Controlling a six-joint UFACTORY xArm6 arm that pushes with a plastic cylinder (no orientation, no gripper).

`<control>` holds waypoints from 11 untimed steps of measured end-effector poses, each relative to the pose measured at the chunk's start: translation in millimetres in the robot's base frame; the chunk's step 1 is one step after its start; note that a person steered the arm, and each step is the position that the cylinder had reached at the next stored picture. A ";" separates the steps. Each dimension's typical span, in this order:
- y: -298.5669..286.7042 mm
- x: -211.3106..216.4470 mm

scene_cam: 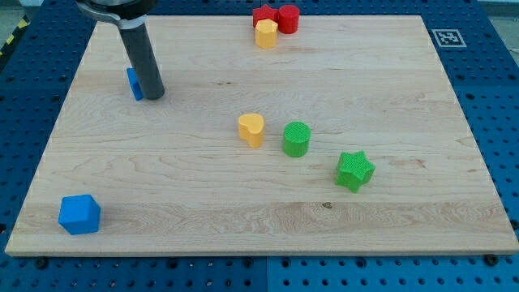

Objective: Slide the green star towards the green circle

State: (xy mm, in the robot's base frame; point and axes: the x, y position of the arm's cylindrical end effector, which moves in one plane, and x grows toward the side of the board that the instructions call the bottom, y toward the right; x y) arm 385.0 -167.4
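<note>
**Star and circle near each other, tip far off at upper left**

The green star (355,170) lies right of the middle of the surface (243,211), toward the view's bottom. The green circle (297,139) stands near it, up and to the view's left, with a bare gap between the two. Just left of the circle, apart from it, is a yellow block (251,129) with a rounded, heart-like outline.

At the view's top edge three blocks cluster together: a red star-like block (263,14), a red cylinder (288,18) touching its right side, and a yellow block (266,34) pressed in just below them.

My tip (154,96) rests on the surface in the upper left, well apart from both green blocks. A small blue block (135,83) sits right against the rod's left side, partly hidden; its shape cannot be made out. There is no pincer on this arm, only the rod.

A blue cube-like block (79,214) lies alone near the bottom left corner.
</note>
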 end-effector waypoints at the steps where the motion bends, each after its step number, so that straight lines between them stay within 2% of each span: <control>1: 0.0 1.0; 2: -5.1 10.8; 3: -0.9 41.7; 4: 47.6 82.5; 5: 122.8 148.6; 6: 225.8 179.2; 7: 323.2 176.3; 8: 350.6 151.1; 11: 316.0 159.4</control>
